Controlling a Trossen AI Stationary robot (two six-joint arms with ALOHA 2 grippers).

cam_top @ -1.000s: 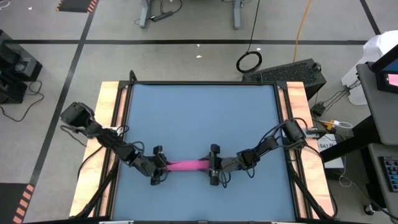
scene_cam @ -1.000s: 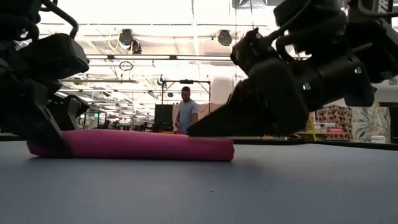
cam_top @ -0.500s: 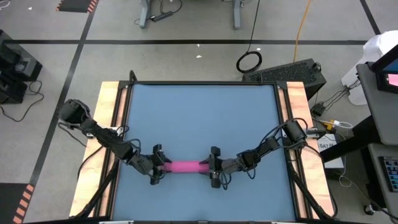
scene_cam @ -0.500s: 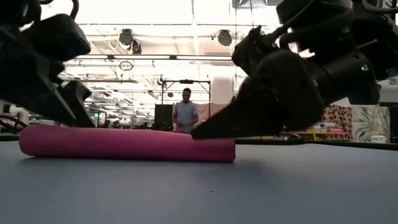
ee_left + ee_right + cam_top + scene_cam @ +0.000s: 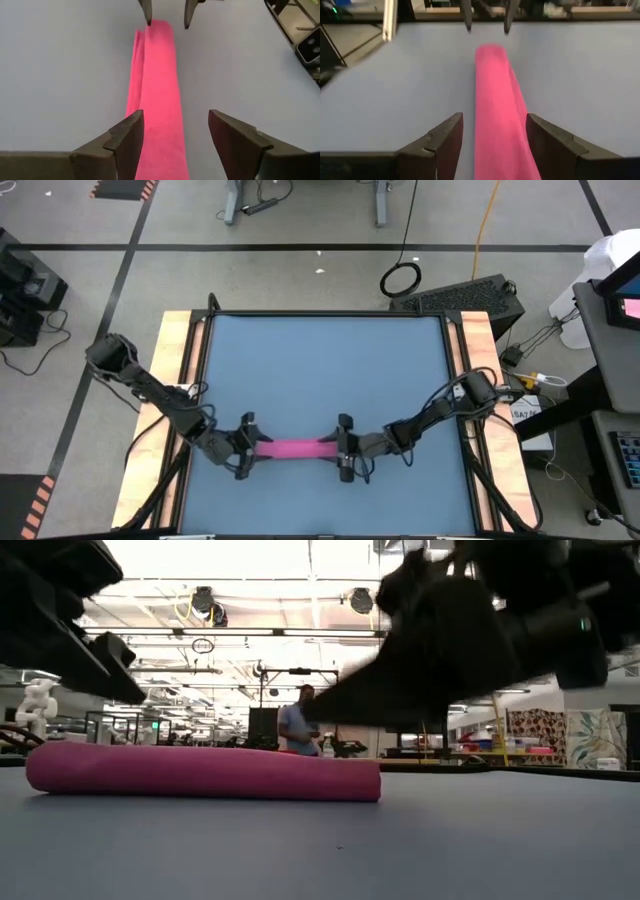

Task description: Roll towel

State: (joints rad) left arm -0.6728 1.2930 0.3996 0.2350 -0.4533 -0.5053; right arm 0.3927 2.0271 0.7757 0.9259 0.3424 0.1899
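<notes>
Both grippers lifted off the rolled magenta-pink soft fabric towel (image 5: 292, 448).
Left gripper (image 5: 243, 446) and right gripper (image 5: 343, 448) gape empty at its ends; light, likely unrolls easily.

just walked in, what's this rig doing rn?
Rolling a towel. The pink towel lies rolled into a tight tube near the front of the blue table. The left gripper and the right gripper sit at opposite ends of it, both open and lifted just clear, neither gripping.
</notes>
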